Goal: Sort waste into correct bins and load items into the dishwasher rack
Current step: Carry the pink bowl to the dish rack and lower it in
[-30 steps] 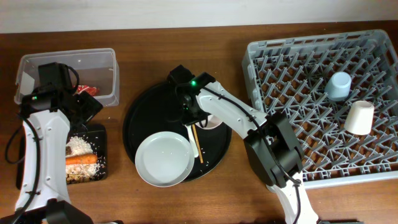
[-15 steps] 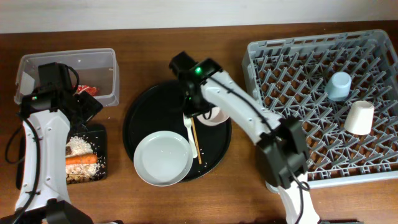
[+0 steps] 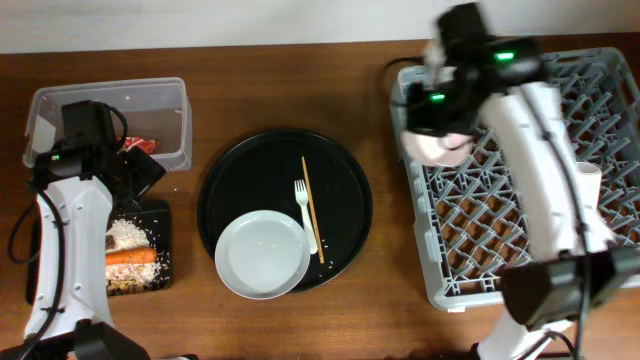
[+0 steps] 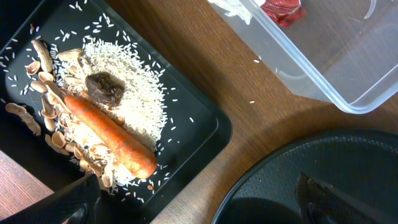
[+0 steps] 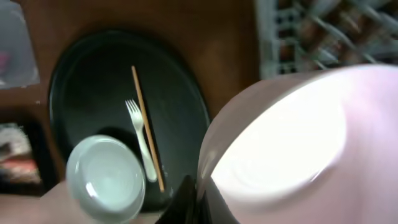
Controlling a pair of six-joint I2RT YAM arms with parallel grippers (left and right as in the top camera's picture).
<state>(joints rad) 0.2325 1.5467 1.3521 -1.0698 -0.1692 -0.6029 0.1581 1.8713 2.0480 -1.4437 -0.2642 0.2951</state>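
- The right jaws [image 5: 194, 198] are shut tight on the rim of the pink bowl [image 3: 437, 148], which hangs just over the left edge of the rack [image 3: 425, 250], near its far corner.
- Free pegs lie inward from that edge, to the bowl's right.
- The left jaws [image 4: 199, 202] gape wide and hold nothing. They are well left of the rack, over the scrap tray [image 4: 205, 124], so the right arm is the nearer.

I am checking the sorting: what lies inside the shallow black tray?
In the shallow black tray: white rice, an orange carrot, brownish scraps. One corner is hidden by the left jaws.
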